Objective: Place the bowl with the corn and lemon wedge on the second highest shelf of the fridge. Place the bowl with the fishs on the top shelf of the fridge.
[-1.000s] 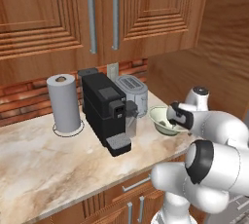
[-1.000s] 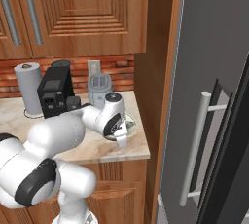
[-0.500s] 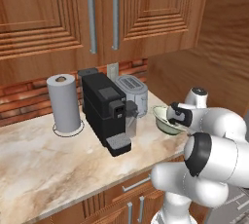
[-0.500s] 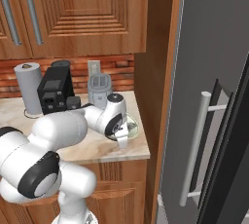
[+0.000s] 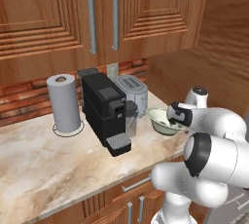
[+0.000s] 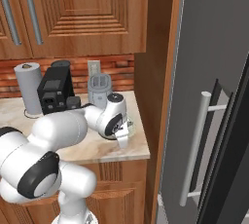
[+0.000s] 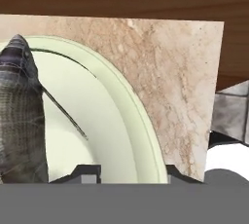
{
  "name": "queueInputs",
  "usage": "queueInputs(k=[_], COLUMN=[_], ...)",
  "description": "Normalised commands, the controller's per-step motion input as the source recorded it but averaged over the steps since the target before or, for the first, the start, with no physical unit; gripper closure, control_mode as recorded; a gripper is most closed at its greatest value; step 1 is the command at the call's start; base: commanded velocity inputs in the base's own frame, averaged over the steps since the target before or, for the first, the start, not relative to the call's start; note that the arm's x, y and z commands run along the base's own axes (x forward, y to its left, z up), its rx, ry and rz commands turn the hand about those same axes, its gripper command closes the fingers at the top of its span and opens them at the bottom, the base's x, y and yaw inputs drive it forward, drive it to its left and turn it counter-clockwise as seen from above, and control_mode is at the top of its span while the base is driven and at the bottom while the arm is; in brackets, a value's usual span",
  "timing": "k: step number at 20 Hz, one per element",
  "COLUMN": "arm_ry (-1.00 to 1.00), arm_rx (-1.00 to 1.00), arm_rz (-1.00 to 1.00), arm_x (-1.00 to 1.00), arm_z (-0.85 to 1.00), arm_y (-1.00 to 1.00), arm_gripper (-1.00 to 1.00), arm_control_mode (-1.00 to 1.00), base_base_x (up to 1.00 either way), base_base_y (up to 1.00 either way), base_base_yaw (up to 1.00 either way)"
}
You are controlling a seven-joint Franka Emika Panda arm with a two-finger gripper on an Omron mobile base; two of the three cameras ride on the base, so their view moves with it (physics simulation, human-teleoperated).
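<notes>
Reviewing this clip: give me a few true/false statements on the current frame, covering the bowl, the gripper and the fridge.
1. The pale green bowl sits on the counter right of the toaster. True.
2. The gripper straddles the bowl's rim, one finger on each side. True.
3. The bowl holds corn and a lemon wedge. False: a grey fish lies in it.
4. The bowl is already on a fridge shelf. False: it is on the counter, and the fridge shows only its dark door.
5. The paper towel roll stands left of the coffee machine. True.
</notes>
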Motion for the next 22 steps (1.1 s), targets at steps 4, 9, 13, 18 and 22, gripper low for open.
queueInputs(k=[4,9,13,18,22], arm_ry=[-0.05,-0.18,-0.29,-0.31,-0.40], arm_rx=[0.00,-0.05,-0.11,-0.10,-0.02], arm_rz=[0.00,-0.01,-0.06,-0.10,-0.14], arm_x=[-0.01,-0.24,-0.58,-0.71,-0.84], arm_z=[0.20,0.53,0.73,0.81,0.90], arm_y=[0.00,0.04,0.11,0.08,0.05], arm_gripper=[1.00,1.00,1.00,1.00,1.00], arm_control_mode=[-1.00,-1.00,-1.00,-1.00,-1.00], base_base_x=[0.00,0.00,0.00,0.00,0.00], base_base_y=[0.00,0.00,0.00,0.00,0.00], base_base_yaw=[0.00,0.00,0.00,0.00,0.00])
